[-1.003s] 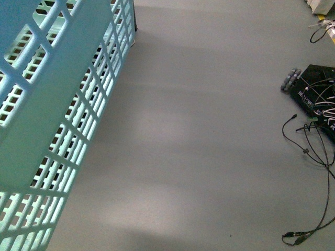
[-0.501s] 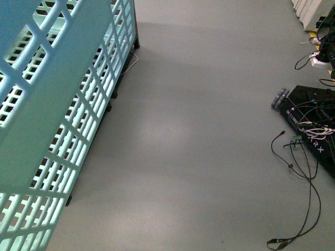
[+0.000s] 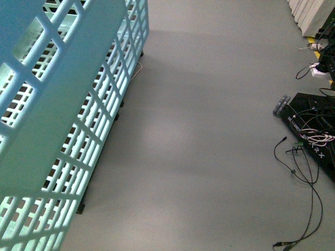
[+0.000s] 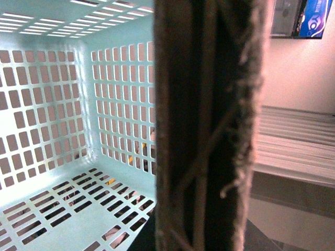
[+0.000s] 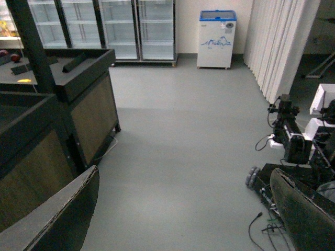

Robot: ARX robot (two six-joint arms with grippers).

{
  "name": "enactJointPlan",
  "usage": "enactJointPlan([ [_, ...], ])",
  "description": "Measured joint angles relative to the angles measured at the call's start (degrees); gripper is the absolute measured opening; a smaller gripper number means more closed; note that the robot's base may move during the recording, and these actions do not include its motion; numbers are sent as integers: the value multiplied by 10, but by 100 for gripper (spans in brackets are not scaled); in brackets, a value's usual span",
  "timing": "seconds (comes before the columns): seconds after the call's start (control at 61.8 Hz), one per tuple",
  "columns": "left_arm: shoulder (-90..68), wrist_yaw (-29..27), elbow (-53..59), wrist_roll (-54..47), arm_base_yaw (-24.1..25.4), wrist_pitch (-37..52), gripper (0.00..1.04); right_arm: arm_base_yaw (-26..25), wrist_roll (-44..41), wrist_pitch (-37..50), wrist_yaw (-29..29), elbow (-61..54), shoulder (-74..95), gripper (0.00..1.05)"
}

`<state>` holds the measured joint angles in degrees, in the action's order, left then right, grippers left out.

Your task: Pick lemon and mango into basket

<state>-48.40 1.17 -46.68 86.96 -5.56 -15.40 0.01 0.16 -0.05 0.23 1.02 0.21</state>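
basket point(image 3: 57, 130) hangs tilted close to the front lens, its slotted wall over the grey floor point(image 3: 209, 130). right pincer point(image 5: 186, 175) spread wide, holding nothing. left pincer: state cannot be told, as a dark frayed band point(image 4: 209, 125) blocks that view. orange-yellow specks point(image 4: 140, 150) show through the basket's wall slots, possibly fruit.
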Motion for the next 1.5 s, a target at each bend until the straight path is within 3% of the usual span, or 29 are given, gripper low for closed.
enactJointPlan([
  [1.504,-1,2,-2,-2,1,-1,5,0,0,0,-1,0,0,96],
])
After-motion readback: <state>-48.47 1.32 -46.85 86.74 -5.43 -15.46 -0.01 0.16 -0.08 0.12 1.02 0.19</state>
